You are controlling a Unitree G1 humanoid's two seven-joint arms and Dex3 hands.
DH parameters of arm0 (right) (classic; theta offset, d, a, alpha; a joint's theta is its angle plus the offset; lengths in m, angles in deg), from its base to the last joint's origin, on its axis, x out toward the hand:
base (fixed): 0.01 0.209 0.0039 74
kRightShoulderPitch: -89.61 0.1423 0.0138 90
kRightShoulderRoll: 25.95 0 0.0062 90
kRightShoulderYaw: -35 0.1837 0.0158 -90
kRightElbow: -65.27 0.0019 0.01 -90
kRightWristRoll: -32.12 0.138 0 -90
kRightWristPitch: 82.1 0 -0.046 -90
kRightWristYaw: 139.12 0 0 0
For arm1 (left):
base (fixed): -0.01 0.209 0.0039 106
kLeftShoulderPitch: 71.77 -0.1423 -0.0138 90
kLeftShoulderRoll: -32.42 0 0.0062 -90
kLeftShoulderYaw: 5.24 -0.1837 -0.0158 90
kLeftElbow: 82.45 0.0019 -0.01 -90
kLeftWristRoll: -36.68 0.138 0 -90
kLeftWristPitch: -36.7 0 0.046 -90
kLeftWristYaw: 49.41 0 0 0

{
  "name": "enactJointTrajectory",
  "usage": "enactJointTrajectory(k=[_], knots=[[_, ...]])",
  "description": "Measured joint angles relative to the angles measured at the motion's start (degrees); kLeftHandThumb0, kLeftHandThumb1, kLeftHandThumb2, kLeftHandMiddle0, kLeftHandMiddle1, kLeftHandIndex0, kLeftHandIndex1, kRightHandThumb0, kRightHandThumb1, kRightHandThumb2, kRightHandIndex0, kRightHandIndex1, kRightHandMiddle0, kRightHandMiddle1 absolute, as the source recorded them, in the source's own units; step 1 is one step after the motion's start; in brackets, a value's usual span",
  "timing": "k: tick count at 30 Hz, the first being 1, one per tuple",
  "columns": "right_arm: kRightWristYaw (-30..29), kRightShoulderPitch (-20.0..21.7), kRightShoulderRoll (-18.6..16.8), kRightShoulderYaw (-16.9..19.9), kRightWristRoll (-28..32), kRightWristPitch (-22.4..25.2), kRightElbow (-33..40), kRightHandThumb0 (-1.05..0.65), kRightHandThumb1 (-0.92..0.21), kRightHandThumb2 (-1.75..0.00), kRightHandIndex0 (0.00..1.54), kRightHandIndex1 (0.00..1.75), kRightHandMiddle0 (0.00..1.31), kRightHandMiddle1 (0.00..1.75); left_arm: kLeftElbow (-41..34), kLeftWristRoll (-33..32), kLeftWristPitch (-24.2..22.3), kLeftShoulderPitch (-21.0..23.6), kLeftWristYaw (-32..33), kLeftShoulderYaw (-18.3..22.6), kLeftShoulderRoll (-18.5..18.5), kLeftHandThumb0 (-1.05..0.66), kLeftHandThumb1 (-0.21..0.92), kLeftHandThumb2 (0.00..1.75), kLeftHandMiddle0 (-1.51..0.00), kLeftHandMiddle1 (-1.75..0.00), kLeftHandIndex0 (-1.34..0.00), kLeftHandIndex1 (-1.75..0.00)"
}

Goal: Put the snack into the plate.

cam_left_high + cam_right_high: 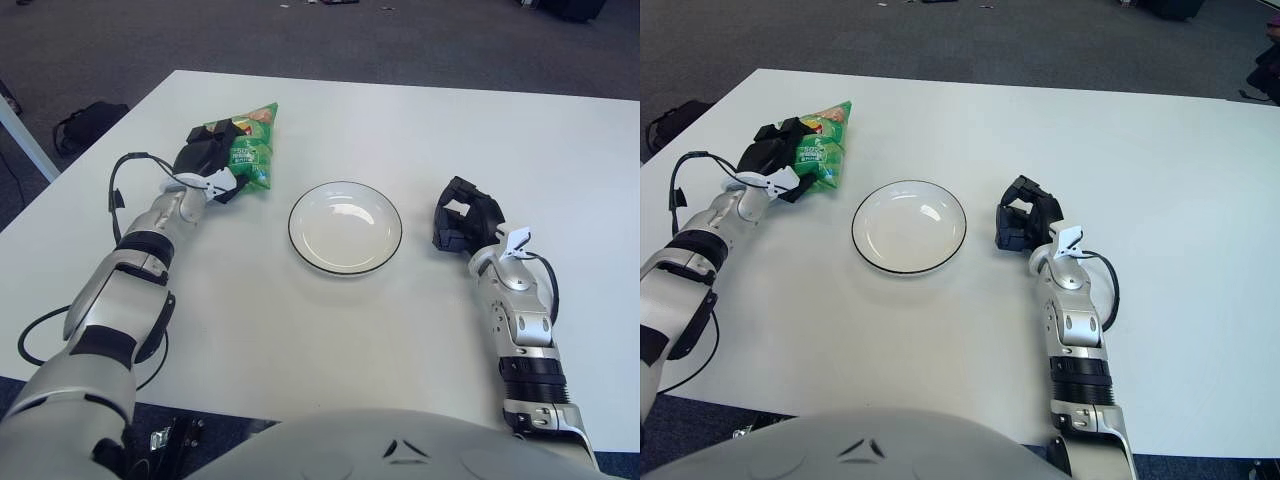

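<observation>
My left robot hand grips the green snack bag left of the plate; my right robot hand, fingers curled, holds nothing.

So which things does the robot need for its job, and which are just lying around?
For the job:
snack, gripped by the left hand
plate, with nothing on it yet

Just there:
right hand, curled beside the plate on its right, holding nothing
bag on the floor left of the table
</observation>
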Motion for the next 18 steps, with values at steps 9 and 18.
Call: enactJointTrajectory(k=[9, 18], knots=[[0.1, 0.0, 0.1, 0.0, 0.0, 0.0, 0.0, -0.53, -0.2, -1.46, 1.14, 1.75, 0.71, 1.75, -3.5, -0.3, 0.6, -1.0, 0.0, 0.5, 0.6, 0.0, 0.03, 1.6, -0.86, -1.6, -0.62, -1.75], [0.2, 0.4, 0.1, 0.1, 0.0, -0.3, 0.1, -0.52, -0.21, -1.45, 1.14, 1.75, 0.7, 1.75, -16.9, -2.6, -2.2, -3.8, -6.1, 4.4, 3.0, 0.0, 0.02, 1.61, -0.87, -1.6, -0.62, -1.75]])
